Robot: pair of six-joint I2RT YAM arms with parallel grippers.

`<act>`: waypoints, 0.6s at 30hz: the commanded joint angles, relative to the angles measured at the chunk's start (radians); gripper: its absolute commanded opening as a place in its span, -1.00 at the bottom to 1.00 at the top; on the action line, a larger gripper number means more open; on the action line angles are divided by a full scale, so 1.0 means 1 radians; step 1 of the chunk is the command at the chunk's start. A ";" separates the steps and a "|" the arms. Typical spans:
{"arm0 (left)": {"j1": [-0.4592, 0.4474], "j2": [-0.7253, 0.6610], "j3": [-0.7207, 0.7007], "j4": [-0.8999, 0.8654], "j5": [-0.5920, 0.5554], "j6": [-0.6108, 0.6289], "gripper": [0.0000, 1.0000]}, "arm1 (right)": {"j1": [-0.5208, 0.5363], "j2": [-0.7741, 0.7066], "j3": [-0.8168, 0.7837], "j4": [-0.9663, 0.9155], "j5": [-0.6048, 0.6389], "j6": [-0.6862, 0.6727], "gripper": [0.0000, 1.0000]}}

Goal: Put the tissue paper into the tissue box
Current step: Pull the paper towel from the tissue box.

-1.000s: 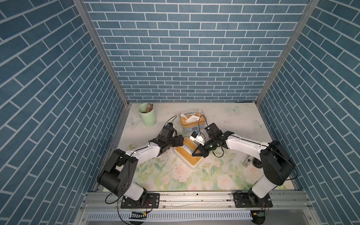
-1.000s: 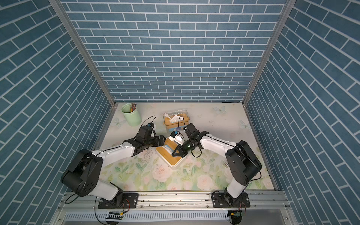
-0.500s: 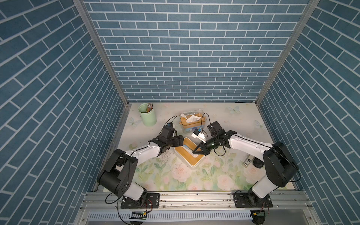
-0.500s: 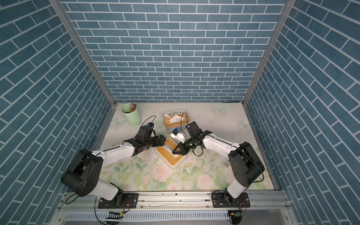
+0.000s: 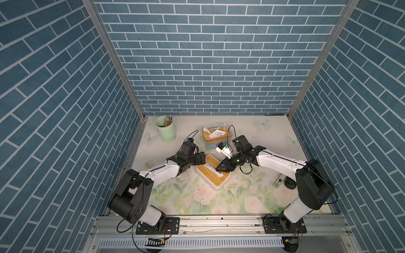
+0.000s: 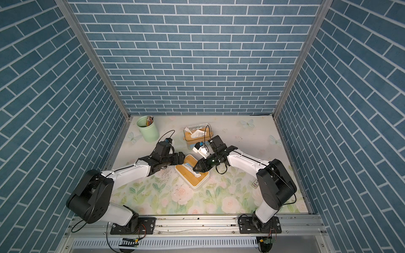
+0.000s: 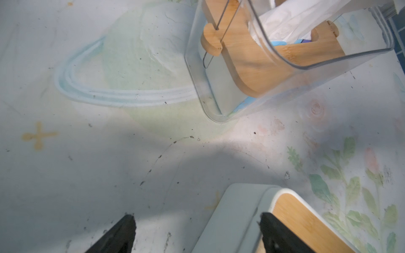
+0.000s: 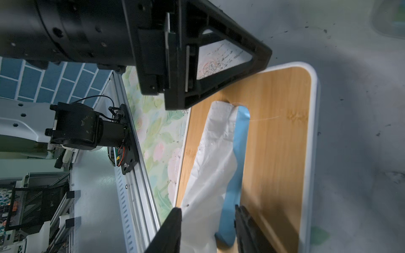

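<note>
Bamboo-topped tissue box point(image 5: 217, 181), surface point(image 5: 241, 197) centre: tissue paper point(image 5: 213, 171) inside, tail out top. Right claw point(image 8: 206, 221) spread astride tail, 2 o'clock; left claw point(image 7: 196, 225) spread, 10 o'clock. Not done yet; grasp remains.

A white tissue box point(image 6: 195, 181) with a bamboo lid lay on the flowered desk point(image 6: 219, 197), and tissue paper point(image 6: 189, 167) stuck out of its slot. The right pincer point(image 6: 194, 170) hung just over that paper, while the left pincer point(image 6: 181, 158) sat at the box's far corner. Behind them stood a green cup point(image 6: 150, 133) holding pencils and a clear container point(image 6: 198, 134).
</note>
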State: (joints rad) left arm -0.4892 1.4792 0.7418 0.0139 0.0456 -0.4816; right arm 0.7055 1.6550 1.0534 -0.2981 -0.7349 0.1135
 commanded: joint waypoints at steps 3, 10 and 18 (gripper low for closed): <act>0.007 -0.022 0.005 -0.042 -0.052 0.015 0.88 | 0.037 0.056 0.019 0.096 -0.060 0.080 -0.11; 0.007 -0.037 -0.007 -0.043 -0.059 0.018 0.88 | 0.046 0.100 -0.007 0.294 -0.223 0.201 -0.18; 0.020 -0.058 -0.006 -0.061 -0.075 0.026 0.88 | 0.048 0.081 -0.017 0.371 -0.312 0.245 -0.59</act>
State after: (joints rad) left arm -0.4805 1.4406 0.7414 -0.0216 -0.0078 -0.4736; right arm 0.7483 1.7485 1.0496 0.0216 -0.9825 0.3290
